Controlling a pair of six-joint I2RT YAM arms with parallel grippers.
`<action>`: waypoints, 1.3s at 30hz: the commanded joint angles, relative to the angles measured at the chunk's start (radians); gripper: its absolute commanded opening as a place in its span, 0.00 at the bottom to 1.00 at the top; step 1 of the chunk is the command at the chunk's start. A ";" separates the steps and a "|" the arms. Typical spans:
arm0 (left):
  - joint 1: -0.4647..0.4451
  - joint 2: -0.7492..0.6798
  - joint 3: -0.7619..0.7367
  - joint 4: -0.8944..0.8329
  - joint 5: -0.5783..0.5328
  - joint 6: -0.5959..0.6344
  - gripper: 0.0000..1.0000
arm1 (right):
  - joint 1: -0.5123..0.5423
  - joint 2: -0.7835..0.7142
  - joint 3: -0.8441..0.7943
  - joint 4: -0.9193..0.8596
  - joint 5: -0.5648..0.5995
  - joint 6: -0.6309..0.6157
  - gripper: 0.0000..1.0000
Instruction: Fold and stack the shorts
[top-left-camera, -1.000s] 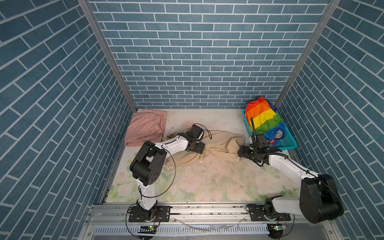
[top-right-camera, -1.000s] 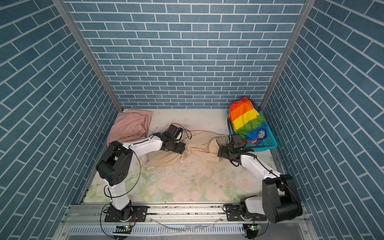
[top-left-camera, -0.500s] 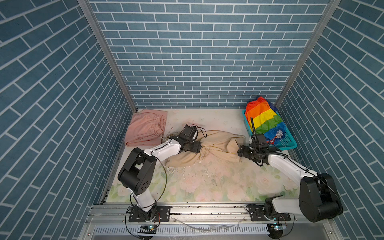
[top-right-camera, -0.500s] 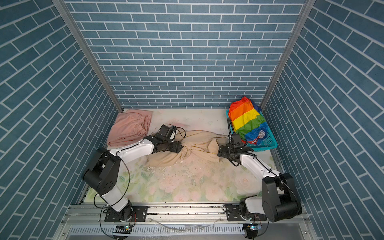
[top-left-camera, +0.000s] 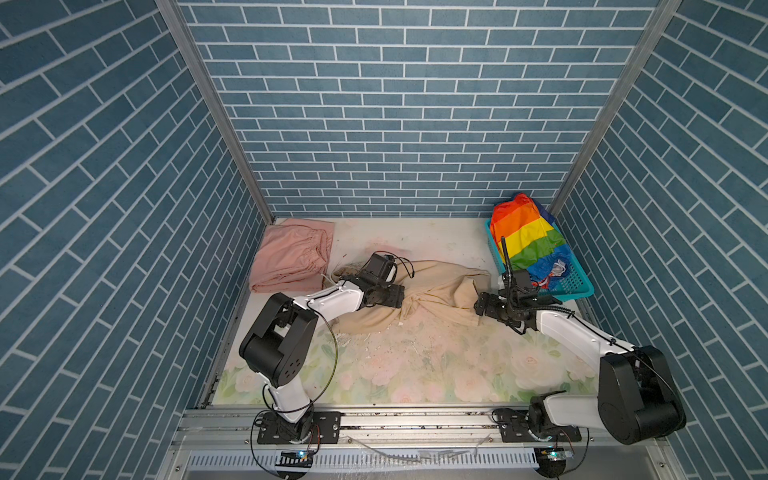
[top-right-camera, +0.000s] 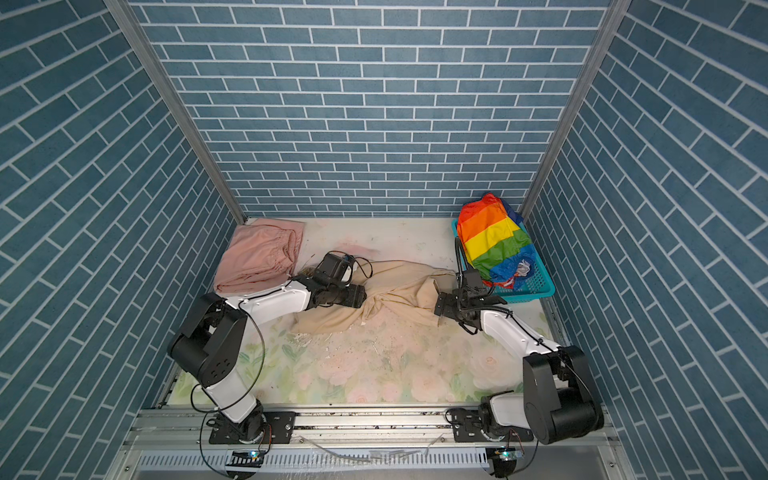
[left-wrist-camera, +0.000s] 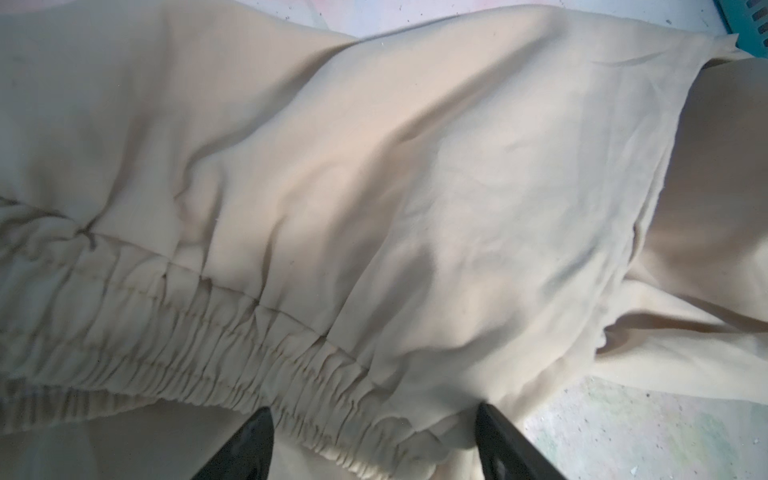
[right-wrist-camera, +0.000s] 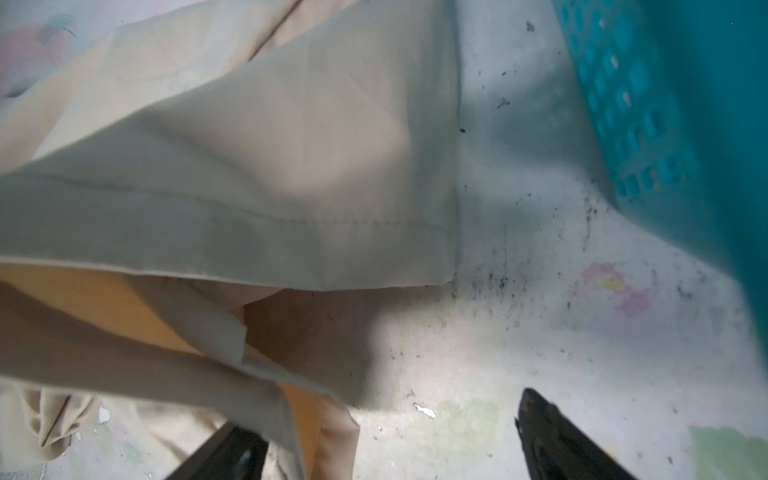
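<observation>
the crumpled beige drawstring shorts (top-left-camera: 432, 286) are lying twisted in the middle of the floral tabletop (top-left-camera: 415, 374), the folded pale pink shorts (top-left-camera: 291, 257) in the far left corner and the shiny rainbow-striped shorts (top-left-camera: 525, 237) heaped in the teal perforated plastic basket (top-left-camera: 577, 291). the left gripper (left-wrist-camera: 374, 440) is straddling the elastic waistband (left-wrist-camera: 208, 332) with its jaws spread and pinching nothing. the right gripper (right-wrist-camera: 390, 444) is hovering spread and empty beside the stitched hem corner (right-wrist-camera: 415, 266), so each is probably needing to bite the full fabric thickness, then pull apart to flatten the cloth. compared with a second ago, the left arm (top-left-camera: 276, 345) is sitting with its elbow further left and nearer the front, and the right arm (top-left-camera: 577, 336) is looking unmoved.
</observation>
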 joint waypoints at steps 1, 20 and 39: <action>-0.015 0.010 -0.012 0.020 -0.001 -0.014 0.78 | -0.004 -0.005 -0.016 0.012 -0.013 0.037 0.93; -0.011 0.068 0.014 -0.006 -0.169 0.049 0.64 | -0.003 -0.003 -0.022 0.024 -0.023 0.042 0.93; 0.089 0.106 0.114 -0.063 -0.223 0.082 0.64 | -0.004 0.012 -0.031 0.044 -0.039 0.041 0.93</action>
